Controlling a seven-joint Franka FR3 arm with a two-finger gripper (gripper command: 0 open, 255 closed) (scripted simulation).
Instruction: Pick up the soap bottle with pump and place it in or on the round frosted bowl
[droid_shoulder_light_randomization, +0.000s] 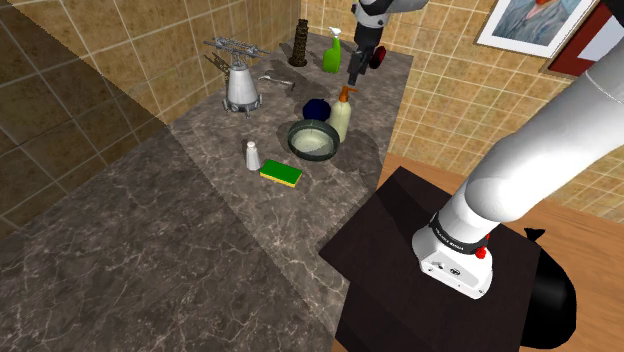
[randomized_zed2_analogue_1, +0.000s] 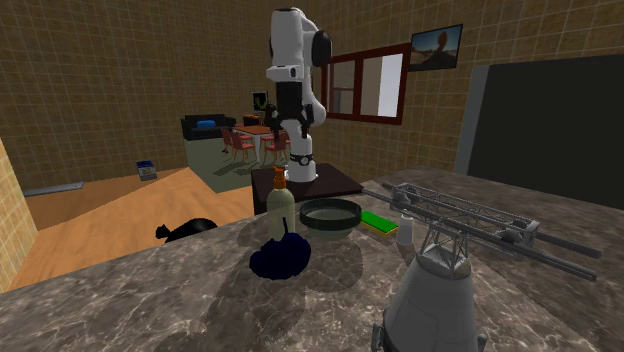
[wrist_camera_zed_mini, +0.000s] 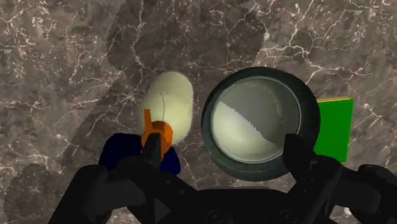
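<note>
Gripper (droid_shoulder_light_randomization: 354, 78) hangs in the air above the counter (droid_shoulder_light_randomization: 200, 230), jaws apart, nothing between them. In the wrist view one fingertip (wrist_camera_zed_mini: 151, 147) overlaps the orange pump and the other overlaps the bowl's rim, gripper (wrist_camera_zed_mini: 224, 149) touching neither that we can see. The soap bottle (droid_shoulder_light_randomization: 341, 116), cream body with an orange pump, stands upright on the dark marble counter, not in the bowl. In the shoulder view it is at 1 o'clock of the round bowl (droid_shoulder_light_randomization: 294, 138), just beside it, with the gripper at 12 o'clock of the bottle. We see a dark rim and a pale inside on the bowl (wrist_camera_zed_mini: 261, 71). A dark blue object (droid_shoulder_light_randomization: 317, 107) is at 12 o'clock of the bowl, a green-and-yellow sponge (droid_shoulder_light_randomization: 281, 174) at 7 o'clock and a white shaker (droid_shoulder_light_randomization: 252, 156) at 9 o'clock. A green spray bottle (droid_shoulder_light_randomization: 332, 52) stands by the tiled wall.
</note>
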